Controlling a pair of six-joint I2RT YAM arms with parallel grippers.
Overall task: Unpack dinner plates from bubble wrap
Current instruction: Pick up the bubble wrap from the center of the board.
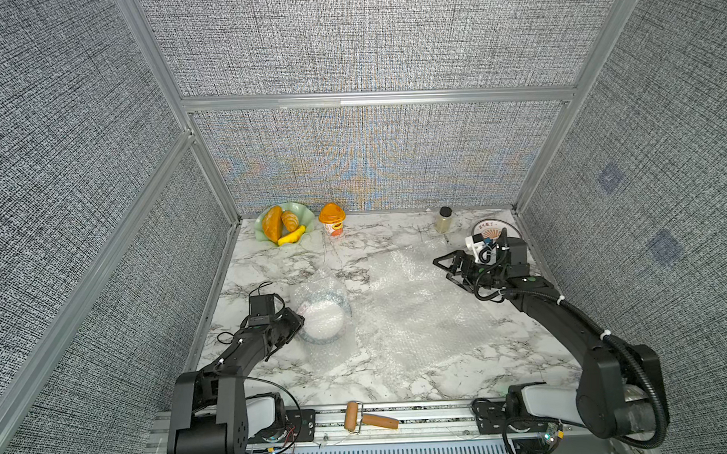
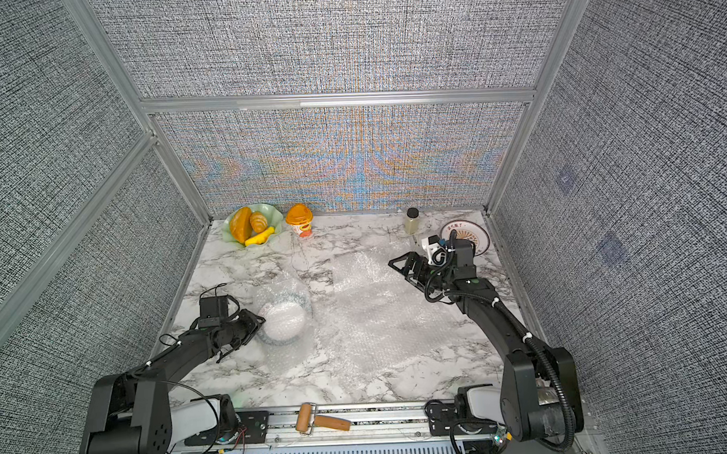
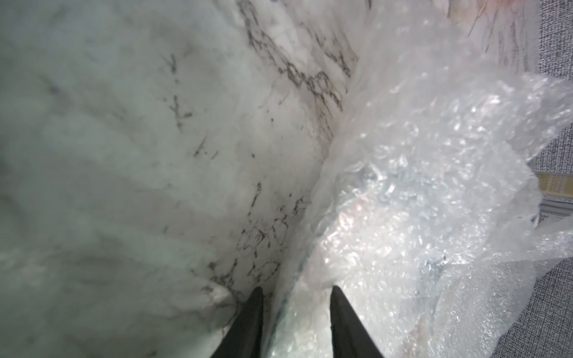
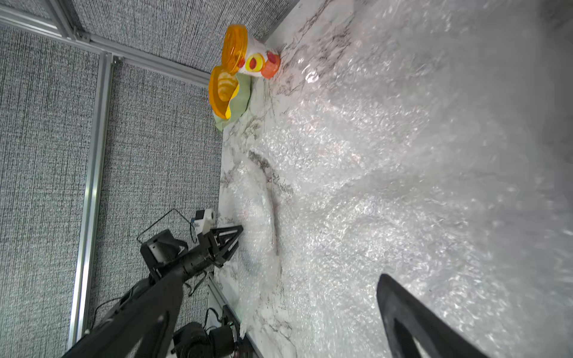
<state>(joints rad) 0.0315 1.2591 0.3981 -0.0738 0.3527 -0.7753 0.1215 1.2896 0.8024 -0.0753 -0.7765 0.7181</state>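
A dinner plate (image 1: 321, 317) (image 2: 284, 318), white with a teal rim band, lies at the left still covered in bubble wrap (image 3: 418, 186). My left gripper (image 1: 295, 322) (image 2: 260, 321) (image 3: 296, 291) straddles its near-left edge. The jaws stand narrowed, and a small gap still shows beside the rim. A loose bubble wrap sheet (image 1: 418, 309) (image 2: 377, 310) (image 4: 387, 186) lies spread over the middle. Above its back right part hangs my right gripper (image 1: 441, 269) (image 2: 396, 269), wide open and empty. An unwrapped plate (image 1: 491, 225) (image 2: 478, 238) with an orange sunburst lies behind that wrist, partly hidden.
A green wavy dish (image 1: 307, 221) with bread stands at the back left, with an orange-lidded cup (image 1: 332, 221) beside it. A small dark-capped jar (image 1: 444, 219) stands at the back right. A brown-handled roller (image 1: 368, 421) lies on the front rail. Grey walls enclose three sides.
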